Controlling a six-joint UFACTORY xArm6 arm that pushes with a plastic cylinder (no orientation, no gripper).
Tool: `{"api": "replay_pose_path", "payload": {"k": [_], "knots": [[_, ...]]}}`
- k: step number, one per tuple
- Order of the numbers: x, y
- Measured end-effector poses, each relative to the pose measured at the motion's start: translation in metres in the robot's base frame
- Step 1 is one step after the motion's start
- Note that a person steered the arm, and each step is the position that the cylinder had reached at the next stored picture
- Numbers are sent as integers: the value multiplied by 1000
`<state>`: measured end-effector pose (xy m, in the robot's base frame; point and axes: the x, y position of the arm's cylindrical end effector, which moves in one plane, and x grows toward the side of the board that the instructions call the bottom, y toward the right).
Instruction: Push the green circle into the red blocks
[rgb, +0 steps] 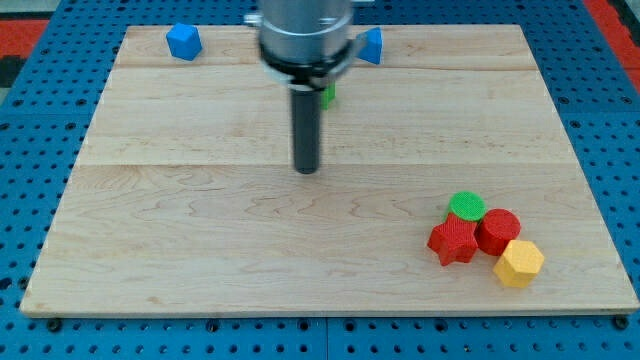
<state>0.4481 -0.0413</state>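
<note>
The green circle (466, 206) lies at the board's lower right, touching the red star-shaped block (452, 241) and the red round block (497, 231) just below it. My tip (306, 168) is at the board's middle, well to the left of and above this cluster, touching no block.
A yellow hexagon block (519, 263) sits against the red blocks at the lower right. A blue block (184, 41) lies at the top left and a blue triangle (371, 46) at the top middle. A second green block (327, 95) is mostly hidden behind the rod. The wooden board (200, 250) lies on a blue pegboard.
</note>
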Motion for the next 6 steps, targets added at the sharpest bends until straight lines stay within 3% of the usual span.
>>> {"api": "replay_pose_path", "payload": {"k": [2,3,4,6], "knots": [[-5,-115],[-48,-156],[-119,-124],[-137,2]]}}
